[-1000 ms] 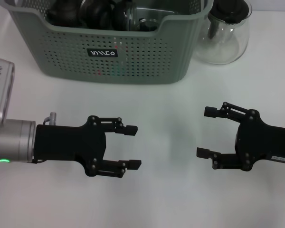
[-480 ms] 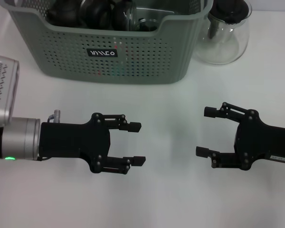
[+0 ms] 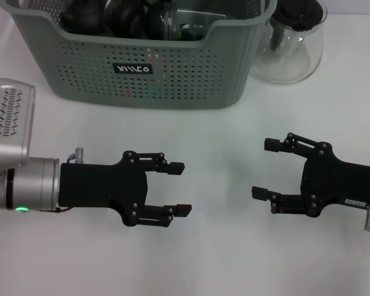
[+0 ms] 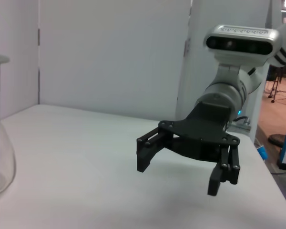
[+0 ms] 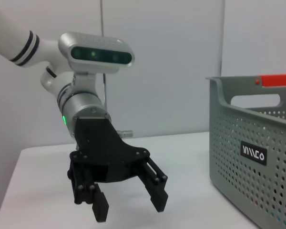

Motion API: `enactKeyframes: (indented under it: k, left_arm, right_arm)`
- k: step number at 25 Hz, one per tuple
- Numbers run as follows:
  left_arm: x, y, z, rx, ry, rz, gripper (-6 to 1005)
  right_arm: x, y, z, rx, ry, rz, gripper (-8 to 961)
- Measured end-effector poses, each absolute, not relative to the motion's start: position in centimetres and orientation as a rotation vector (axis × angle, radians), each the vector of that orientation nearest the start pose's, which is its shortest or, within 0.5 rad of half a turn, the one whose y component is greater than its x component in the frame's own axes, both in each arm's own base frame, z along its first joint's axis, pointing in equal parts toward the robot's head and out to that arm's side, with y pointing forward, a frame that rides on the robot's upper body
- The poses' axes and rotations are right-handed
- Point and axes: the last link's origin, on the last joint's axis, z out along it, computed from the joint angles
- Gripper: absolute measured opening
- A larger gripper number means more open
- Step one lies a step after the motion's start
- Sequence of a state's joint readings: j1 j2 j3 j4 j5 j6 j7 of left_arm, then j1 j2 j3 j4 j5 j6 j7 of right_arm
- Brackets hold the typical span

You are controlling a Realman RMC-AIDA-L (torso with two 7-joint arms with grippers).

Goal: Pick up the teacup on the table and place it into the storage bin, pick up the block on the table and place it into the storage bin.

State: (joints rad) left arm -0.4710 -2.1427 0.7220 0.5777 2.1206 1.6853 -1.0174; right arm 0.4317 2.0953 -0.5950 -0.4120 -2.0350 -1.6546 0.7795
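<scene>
The grey-green storage bin (image 3: 191, 74) stands at the back of the white table, with dark round items and glassware inside. No teacup or block shows on the table. My left gripper (image 3: 181, 188) is open and empty, low over the table in front of the bin. My right gripper (image 3: 263, 168) is open and empty, facing it from the right. The left wrist view shows the right gripper (image 4: 178, 176) open. The right wrist view shows the left gripper (image 5: 130, 209) open, and the bin (image 5: 238, 176) beside it.
A clear glass teapot (image 3: 296, 43) with a dark lid stands right of the bin at the back. A red-orange strip (image 5: 276, 80) shows above the bin's rim in the right wrist view. White table (image 3: 216, 259) lies between and in front of the grippers.
My left gripper has moved a little to the right, toward the table's middle. My right gripper has shifted slightly left. Both stay open and empty.
</scene>
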Motion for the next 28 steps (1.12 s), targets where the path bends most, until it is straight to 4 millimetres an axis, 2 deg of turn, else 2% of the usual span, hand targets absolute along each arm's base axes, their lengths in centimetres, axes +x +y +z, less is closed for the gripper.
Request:
enactKeyframes:
  k: [6,24,28]
  left_arm:
    - [-25.9,26.8,-3.5,-2.951,-0.22,-0.84,736]
    - [-26.0,26.7,-3.5,-2.957,-0.226,-0.831,735]
    - [-26.6,26.5,-3.0,-2.94,-0.244,-0.829,736]
  right_arm:
    - [28.3,25.6,-3.0,-2.743,0.144,0.921,924]
    - [28.5,25.8,-3.2,-2.739,0.151,0.894,921]
    - [29.0,25.6,-2.8,-2.717,0.17,0.887,920]
